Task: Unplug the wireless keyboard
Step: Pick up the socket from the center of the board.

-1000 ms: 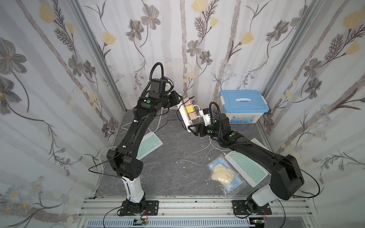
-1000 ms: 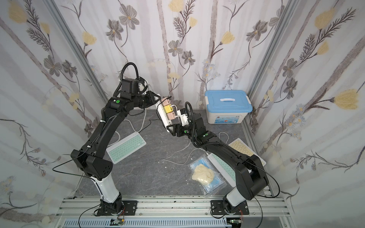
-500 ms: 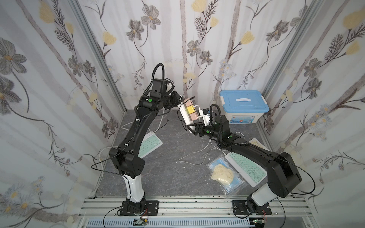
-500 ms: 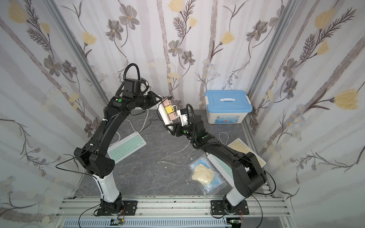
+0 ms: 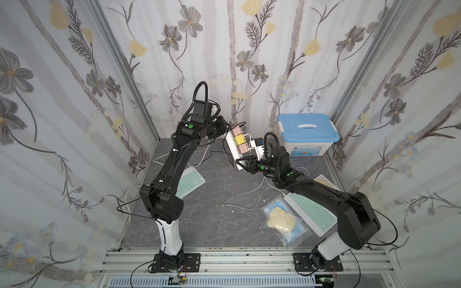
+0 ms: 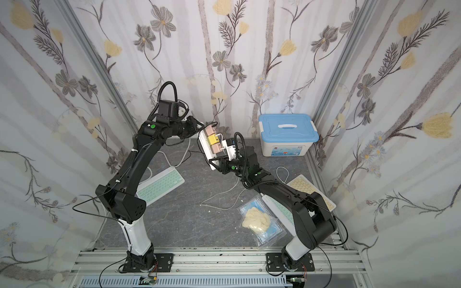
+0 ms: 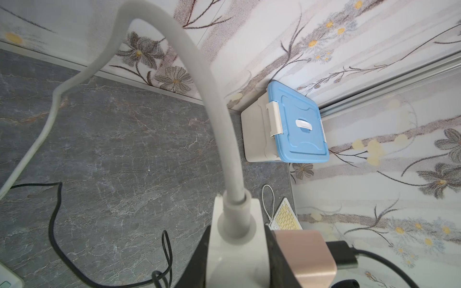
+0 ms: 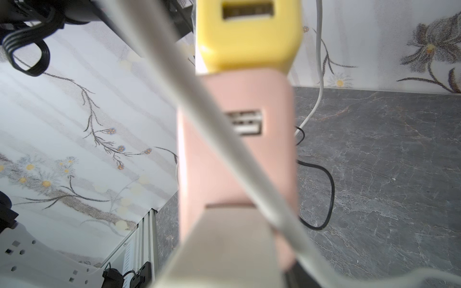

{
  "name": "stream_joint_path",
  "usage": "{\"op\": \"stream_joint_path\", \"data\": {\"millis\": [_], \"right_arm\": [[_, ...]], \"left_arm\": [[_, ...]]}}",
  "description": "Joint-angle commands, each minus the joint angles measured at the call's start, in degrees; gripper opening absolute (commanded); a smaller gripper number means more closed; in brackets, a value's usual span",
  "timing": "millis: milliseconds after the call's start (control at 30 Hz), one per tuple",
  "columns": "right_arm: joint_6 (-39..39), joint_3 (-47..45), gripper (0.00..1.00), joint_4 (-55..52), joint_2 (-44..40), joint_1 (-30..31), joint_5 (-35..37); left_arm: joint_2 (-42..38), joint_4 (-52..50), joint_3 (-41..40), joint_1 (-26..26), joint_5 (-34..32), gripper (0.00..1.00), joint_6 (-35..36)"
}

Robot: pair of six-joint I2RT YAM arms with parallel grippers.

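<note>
The left gripper [image 7: 237,264] is clamped on the lifted power strip [image 5: 232,149]. The right gripper [image 5: 245,164] sits at its five o'clock end, and its claw is partly apart.

Lab cell; alu rail [image 5: 237,259], wallpaper panels [image 5: 62,99]

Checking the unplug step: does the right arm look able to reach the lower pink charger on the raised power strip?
Probably yes: the right gripper sits close beside the lower pink charger; only a white cable crosses in front.
</note>
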Motion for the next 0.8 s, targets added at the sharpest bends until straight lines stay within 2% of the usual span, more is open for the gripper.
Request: {"op": "stream_joint_path", "data": {"millis": [0,33,67,100,233,333,467,633,767], "right_arm": [[7.6,-0.5,0.00,7.0,-0.5,-1.0,-2.6],[8.6,-0.5,0.00,8.1,-0.5,-1.2,-3.6],[9.6,-0.3,0.00,8.8,-0.5,-1.3,-4.3],[10.3,-0.1,0.00,9.4,-0.7,-1.5,-4.7],[12.3,0.0,0.00,11.5,-0.8,-1.8,-6.5],[14.0,-0.2,0.00,13.4,-0.7,-2.0,-8.1],[17.6,-0.4,0.00,17.4,-0.4,-2.3,-11.0],[20.7,0.3,0.00,19.5,-0.5,-2.7,-13.5],[21.8,0.8,0.00,19.8,-0.7,-2.8,-15.1]], "left_arm": [[-3.0,8.0,-3.9,0.9,2.7,0.29,-1.9],[-3.7,9.2,-5.1,1.1,2.8,0.35,-2.5],[-4.1,10.0,-6.1,1.4,3.1,0.48,-2.8],[-4.5,10.6,-6.7,1.6,3.4,0.55,-2.8],[-6.3,13.3,-9.6,2.9,5.1,0.70,-2.7],[-8.0,16.9,-13.2,3.9,7.2,0.85,-2.8],[-10.7,28.8,-22.3,4.4,13.6,0.98,-4.6],[-13.7,48.0,-33.5,5.5,18.0,1.00,-8.9],[-12.6,59.5,-36.3,6.4,20.2,1.00,-14.0]]}}
